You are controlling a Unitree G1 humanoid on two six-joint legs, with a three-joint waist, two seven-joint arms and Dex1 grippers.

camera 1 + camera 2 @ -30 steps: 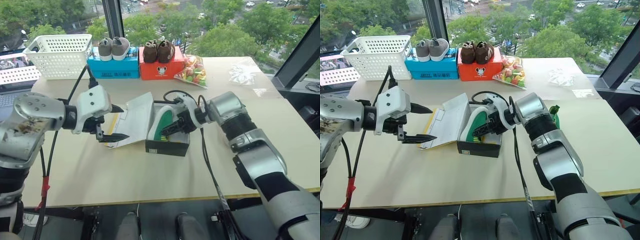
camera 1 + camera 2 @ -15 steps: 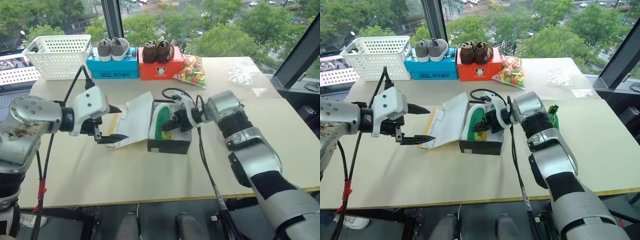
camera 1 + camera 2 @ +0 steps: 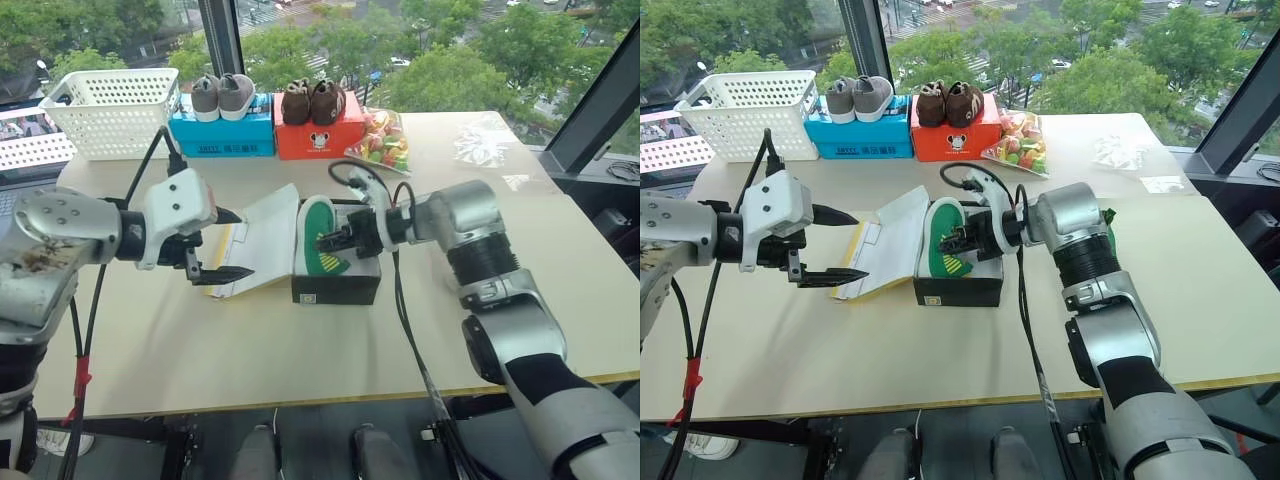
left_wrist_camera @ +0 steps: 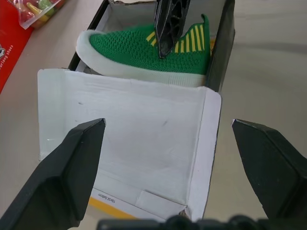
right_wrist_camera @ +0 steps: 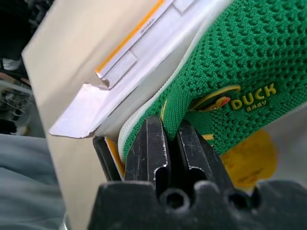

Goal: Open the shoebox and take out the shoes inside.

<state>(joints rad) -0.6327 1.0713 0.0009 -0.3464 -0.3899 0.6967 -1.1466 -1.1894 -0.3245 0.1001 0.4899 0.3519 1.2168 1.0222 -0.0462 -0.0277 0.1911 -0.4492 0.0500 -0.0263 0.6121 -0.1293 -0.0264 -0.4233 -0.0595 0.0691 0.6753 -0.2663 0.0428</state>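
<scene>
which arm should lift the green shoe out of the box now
The right. Its hand is already shut on the green shoe, tilted up in the shoebox. The left hand hangs open beside the folded-back lid.

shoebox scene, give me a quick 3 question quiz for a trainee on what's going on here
1. True or false: the shoebox has its lid folded open toward the left gripper.
2. What is the right gripper shut on?
A. the grey shoes
B. a green shoe
C. the white basket
3. Fill in: the brown shoes sit on top of the ____ box.

Key
1. True. The lid lies open, white inside facing up.
2. B. The fingers pinch the green shoe at its collar, tilting it up out of the box.
3. Orange-red box, beside the blue box.
</scene>
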